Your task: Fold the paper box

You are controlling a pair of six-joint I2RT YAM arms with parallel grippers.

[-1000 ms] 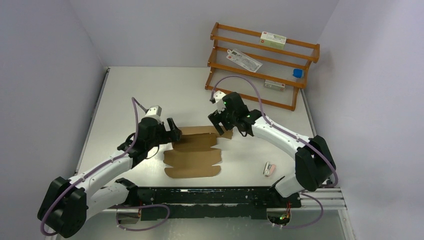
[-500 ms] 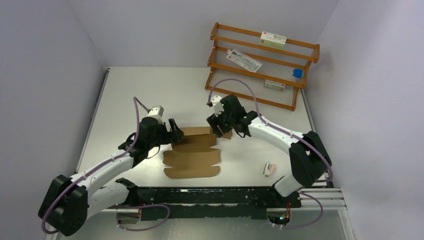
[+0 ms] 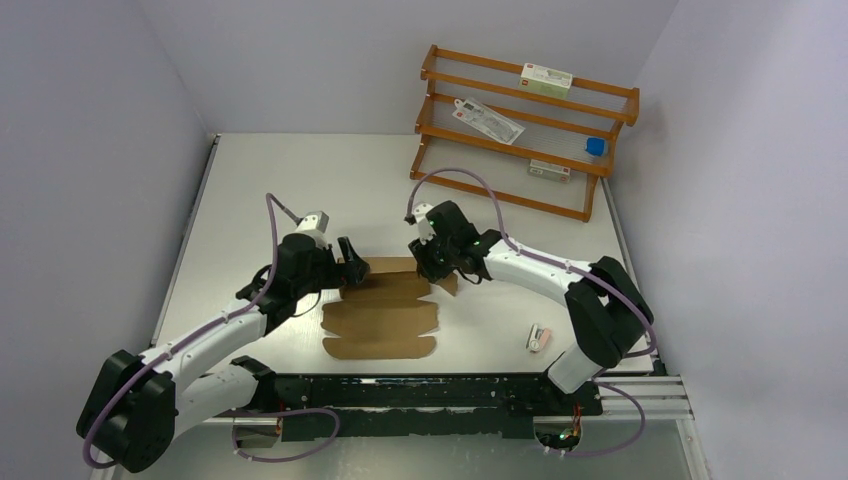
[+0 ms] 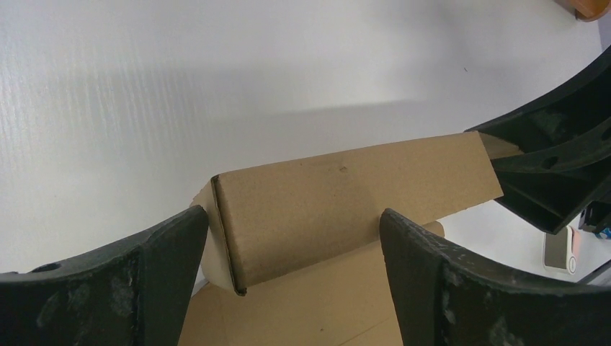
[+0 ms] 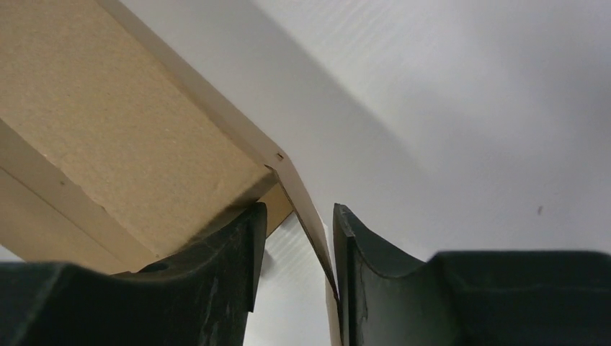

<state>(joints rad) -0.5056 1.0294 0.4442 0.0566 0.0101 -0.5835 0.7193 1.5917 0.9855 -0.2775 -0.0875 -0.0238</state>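
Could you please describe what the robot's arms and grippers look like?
Both the left arm and right arm have white links with black joints, each trailed by a lilac cable. The left gripper and right gripper have scuffed black fingers.

Brown paper box (image 3: 380, 325), far flap upright

left arm (image 3: 205, 340) and right arm (image 3: 535, 270): white shells are joined by black joints | cables (image 3: 270, 212): lilac, run in loops along each arm | left gripper (image 4: 292, 231): broad matte-black fingers (image 4: 94, 288) are scuffed grey
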